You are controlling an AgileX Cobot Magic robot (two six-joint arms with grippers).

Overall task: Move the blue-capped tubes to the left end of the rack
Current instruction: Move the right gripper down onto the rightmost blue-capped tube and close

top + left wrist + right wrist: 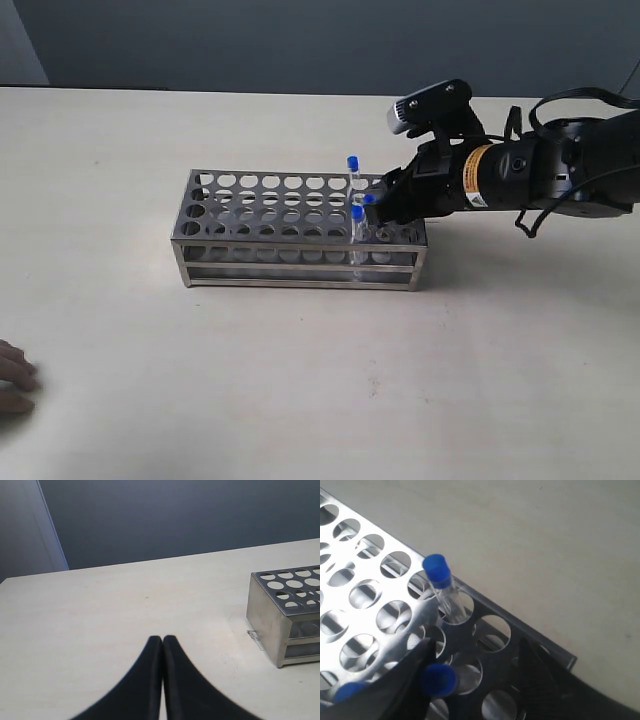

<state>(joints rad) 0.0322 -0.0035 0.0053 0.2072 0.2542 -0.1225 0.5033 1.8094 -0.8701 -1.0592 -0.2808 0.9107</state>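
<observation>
Your right claw (385,206) open, straddling a slim clear blue-capped tube (438,679) at the right end of the perforated silver metal rack (290,262), centre frame | tube upright, cap close beside one finger | right arm nearer | left claw (162,644) closed, off the rack's left end

A lab-like setup: a steel test-tube rack (290,266) with blue-capped tubes (353,163) on a bare table (300,380).
</observation>
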